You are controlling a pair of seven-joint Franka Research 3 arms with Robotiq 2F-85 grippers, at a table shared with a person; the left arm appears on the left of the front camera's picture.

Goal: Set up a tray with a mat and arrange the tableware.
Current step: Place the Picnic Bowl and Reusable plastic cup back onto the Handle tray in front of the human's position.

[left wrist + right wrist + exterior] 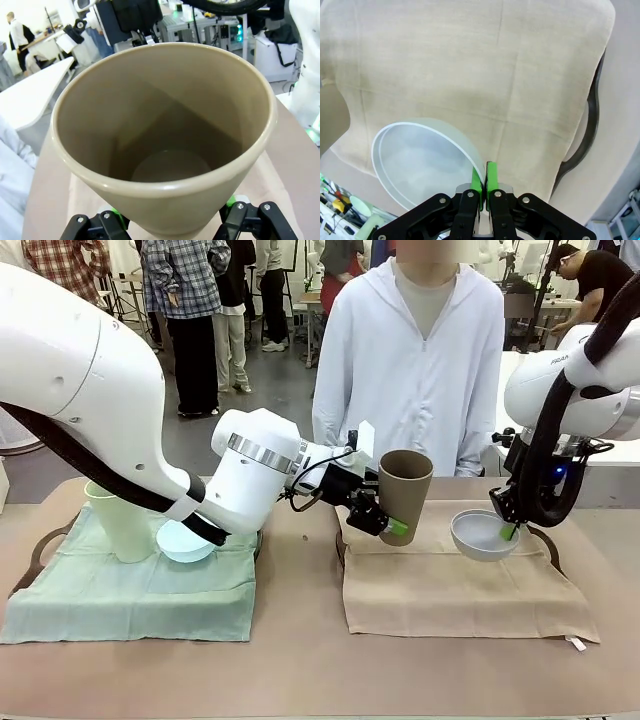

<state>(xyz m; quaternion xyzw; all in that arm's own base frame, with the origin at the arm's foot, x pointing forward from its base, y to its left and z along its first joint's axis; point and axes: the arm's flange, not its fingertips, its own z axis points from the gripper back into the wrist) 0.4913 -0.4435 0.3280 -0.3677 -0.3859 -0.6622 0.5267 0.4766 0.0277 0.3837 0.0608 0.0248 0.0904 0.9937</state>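
Table with two covered trays, a person in a white zipped top (420,350) standing at the far side. Robot's left: a pale green mat (120,590) lay over a dark-handled tray (35,545), bearing the pale green cup (118,520), upright, and the light blue bowl (185,540) just beside it, partly hidden behind the left arm. Robot's right: a beige mat (460,590) lay over a second tray, whose dark handle (582,145) showed past the cloth edge in the right wrist view. The left arm reached across the middle; the left gripper (385,523) grasped the brown cup (404,495) low on its body, a green pad on either side, and held it upright and clear of the cloth over the near-left part of the beige mat. From the left wrist view the cup (165,145) was seen mouth-on, interior empty, the black fingers (95,227) flanking its base. The right gripper (509,530) was clenched on the rim of the whitish bowl (484,534), its green pads (491,177) pinching the thin wall between them; the bowl (425,160) hung tilted just above the far-right part of the beige mat, whether touching the cloth could not be told.
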